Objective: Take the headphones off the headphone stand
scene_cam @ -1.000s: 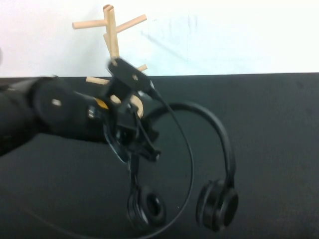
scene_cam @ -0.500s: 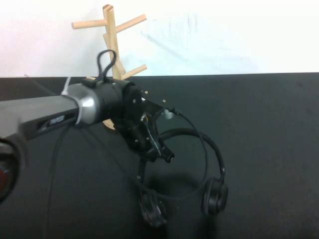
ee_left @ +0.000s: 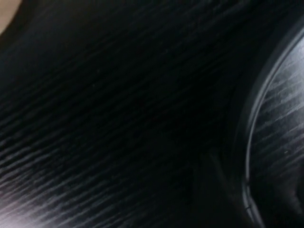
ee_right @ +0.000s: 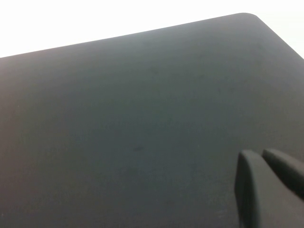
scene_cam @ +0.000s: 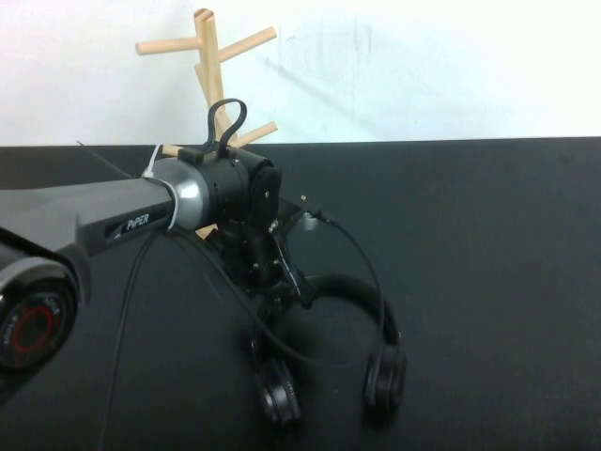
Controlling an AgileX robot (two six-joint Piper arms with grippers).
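The left arm [scene_cam: 113, 221] reaches in from the left edge of the high view, low over the black counter [scene_cam: 488, 244], its silver-ringed wrist just in front of the stand [scene_cam: 214, 70]. The stand is at the back of the counter against the white wall [scene_cam: 423, 66], pole upright, bare pegs angled out to both sides; its base is hidden behind the arm. The left pincer [scene_cam: 279, 293] points down and toward the front, clamped on the left end of the headband of the headphones [scene_cam: 352, 324]. The headphones are clear of the stand, in front of it and a little to its right, near the front of the counter. The band arches up from the pincer and curves down to the right; one ear cup [scene_cam: 280, 390] is below the pincer and the other [scene_cam: 386, 378] is to its right, both low at the counter, though I cannot tell whether they touch it. A thin black cable [scene_cam: 362, 258] loops from the wrist over the band. The left wrist view is close on dark ridged surfaces and shows little more.

The right pincer [ee_right: 270, 187] shows only in its own wrist view, two dark fingertips [ee_right: 249, 190] close together above bare counter, holding nothing.
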